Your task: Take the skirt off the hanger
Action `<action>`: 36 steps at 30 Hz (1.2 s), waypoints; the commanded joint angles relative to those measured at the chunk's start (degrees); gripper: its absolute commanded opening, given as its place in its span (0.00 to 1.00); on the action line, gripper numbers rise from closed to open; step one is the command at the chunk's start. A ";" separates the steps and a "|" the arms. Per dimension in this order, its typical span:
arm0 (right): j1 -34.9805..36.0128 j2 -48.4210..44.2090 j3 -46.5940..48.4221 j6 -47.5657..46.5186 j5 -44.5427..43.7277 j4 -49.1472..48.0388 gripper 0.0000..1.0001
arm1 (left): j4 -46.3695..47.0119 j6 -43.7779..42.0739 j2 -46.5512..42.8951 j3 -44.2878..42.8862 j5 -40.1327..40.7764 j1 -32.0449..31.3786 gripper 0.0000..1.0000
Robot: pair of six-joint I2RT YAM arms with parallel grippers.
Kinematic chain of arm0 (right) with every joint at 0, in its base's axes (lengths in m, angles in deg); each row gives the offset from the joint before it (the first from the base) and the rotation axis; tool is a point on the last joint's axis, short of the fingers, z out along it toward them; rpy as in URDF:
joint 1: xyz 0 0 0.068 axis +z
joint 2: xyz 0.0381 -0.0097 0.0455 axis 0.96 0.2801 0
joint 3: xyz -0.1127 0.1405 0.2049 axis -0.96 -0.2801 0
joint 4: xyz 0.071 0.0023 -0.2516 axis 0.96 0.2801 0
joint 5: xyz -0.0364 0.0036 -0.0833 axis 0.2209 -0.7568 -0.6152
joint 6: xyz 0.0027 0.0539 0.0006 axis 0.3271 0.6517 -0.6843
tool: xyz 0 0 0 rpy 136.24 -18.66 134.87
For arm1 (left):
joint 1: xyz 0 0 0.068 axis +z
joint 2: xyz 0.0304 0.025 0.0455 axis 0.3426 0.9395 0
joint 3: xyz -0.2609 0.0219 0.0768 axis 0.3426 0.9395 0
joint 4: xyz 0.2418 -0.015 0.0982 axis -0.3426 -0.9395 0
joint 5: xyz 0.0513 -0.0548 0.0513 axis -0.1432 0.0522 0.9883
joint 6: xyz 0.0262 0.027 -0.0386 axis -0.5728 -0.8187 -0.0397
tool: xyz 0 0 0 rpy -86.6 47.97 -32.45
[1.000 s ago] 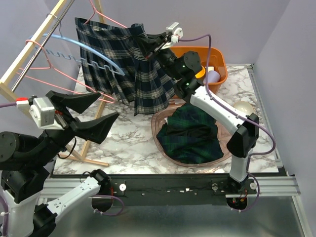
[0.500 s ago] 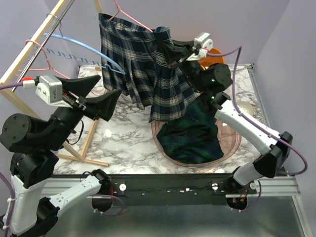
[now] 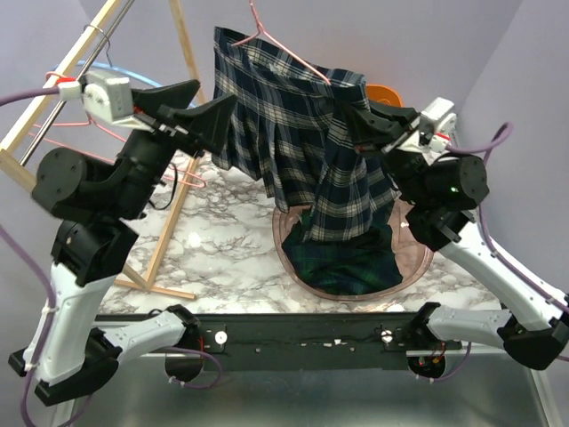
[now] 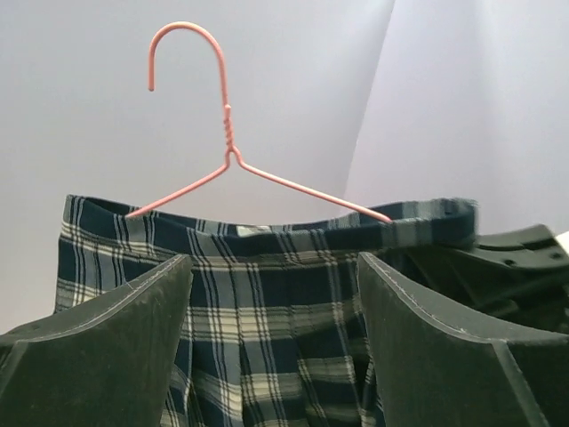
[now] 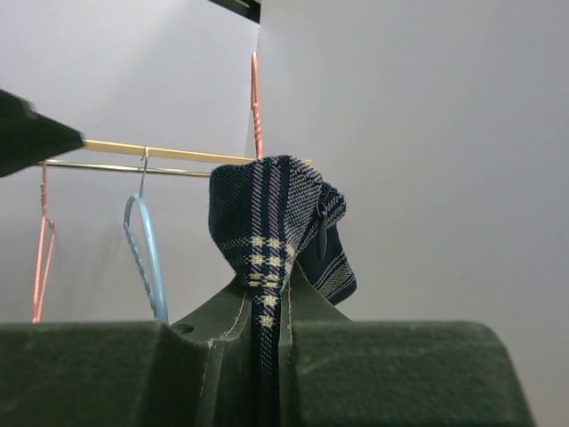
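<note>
Found left gripper (image 4: 274, 262) wide open and empty, fingers framing the waistband of the plaid skirt (image 3: 298, 133) just ahead; contact not determinable. Noted left arm raised high over the far left of the tabletop (image 3: 222, 240), wrist pointing right. Found right gripper (image 5: 267, 307) nearly closed, pinching a fold at the skirt's right end. Noted right arm reared up over the right edge, wrist pointing left. Recorded skirt hanging in mid-air on the pink wire hanger (image 4: 227, 133), above the pink basin (image 3: 413, 253) at the tabletop's middle.
</note>
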 commanded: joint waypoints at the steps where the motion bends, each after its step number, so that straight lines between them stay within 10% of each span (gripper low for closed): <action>1: -0.04 -5.87 -2.12 -0.30 4.47 -2.19 0.01 | 5.76 -0.87 5.23 -2.16 -2.20 0.08 0.84; 36: -0.04 -10.80 -6.43 2.69 14.76 -3.15 0.01 | 13.06 0.35 10.78 -1.21 2.36 0.08 0.61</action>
